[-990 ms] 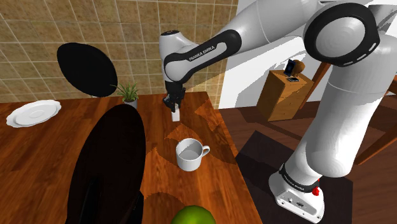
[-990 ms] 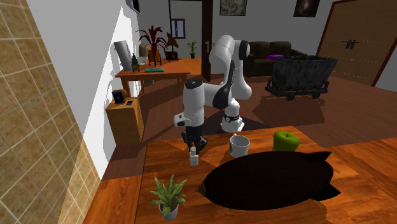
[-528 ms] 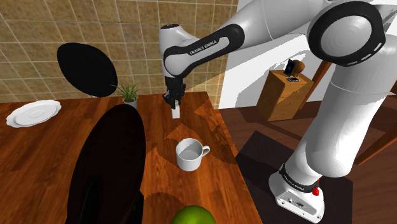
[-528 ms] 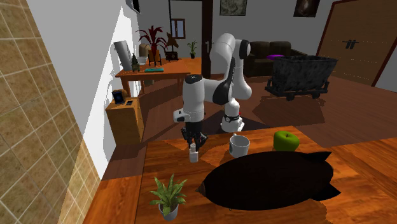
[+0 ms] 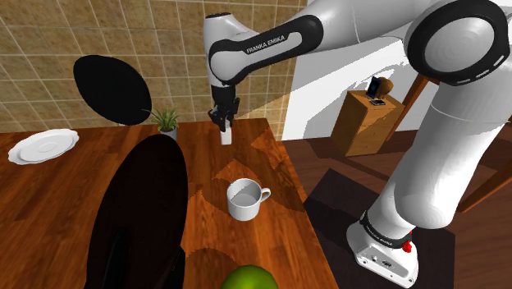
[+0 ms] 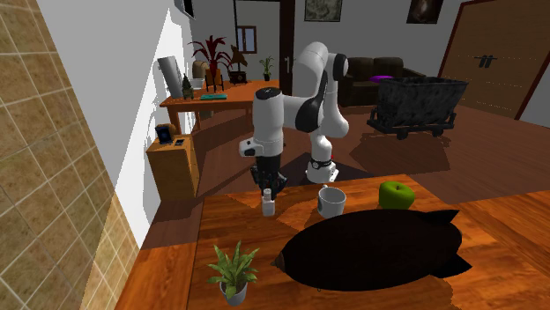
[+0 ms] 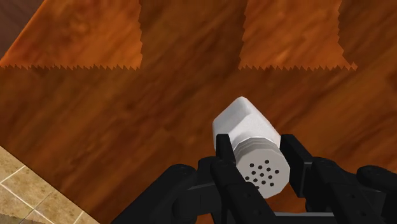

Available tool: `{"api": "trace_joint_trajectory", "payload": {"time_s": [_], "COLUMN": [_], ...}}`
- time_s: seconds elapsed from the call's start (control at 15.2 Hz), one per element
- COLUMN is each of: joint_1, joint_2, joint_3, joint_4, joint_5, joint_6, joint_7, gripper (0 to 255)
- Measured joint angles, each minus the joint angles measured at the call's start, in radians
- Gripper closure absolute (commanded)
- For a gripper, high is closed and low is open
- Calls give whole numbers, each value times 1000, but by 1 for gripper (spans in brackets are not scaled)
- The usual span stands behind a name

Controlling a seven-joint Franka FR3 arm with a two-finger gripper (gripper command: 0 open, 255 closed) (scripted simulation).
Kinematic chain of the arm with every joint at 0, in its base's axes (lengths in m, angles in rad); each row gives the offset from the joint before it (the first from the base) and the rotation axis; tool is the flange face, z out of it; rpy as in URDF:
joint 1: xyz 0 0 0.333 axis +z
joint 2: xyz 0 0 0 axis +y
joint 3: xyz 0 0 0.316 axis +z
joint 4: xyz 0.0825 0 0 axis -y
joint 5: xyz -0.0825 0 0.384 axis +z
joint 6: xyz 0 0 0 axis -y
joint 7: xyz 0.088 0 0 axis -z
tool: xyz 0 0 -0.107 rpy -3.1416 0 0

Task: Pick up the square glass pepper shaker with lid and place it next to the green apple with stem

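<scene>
The gripper clasps the white pepper shaker by its perforated lid, one black finger on each side. In the shoulder view the shaker hangs upper middle, near the desk's far edge. The green apple sits at the bottom edge, well apart, with a white mug between them.

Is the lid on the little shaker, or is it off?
On. In the wrist view the pepper shaker, clasped between the gripper's black fingers, wears a round cap dotted with small dark holes.
</scene>
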Motion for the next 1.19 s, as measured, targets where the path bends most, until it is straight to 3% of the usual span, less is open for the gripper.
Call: {"api": "trace_joint_trajectory", "payload": {"time_s": [1.19], "joint_1": [0], "joint_2": [-41], "joint_3": [2], "joint_4": [191], "joint_5": [9], "joint_6": [-232], "joint_7": [-9], "gripper": [255]}}
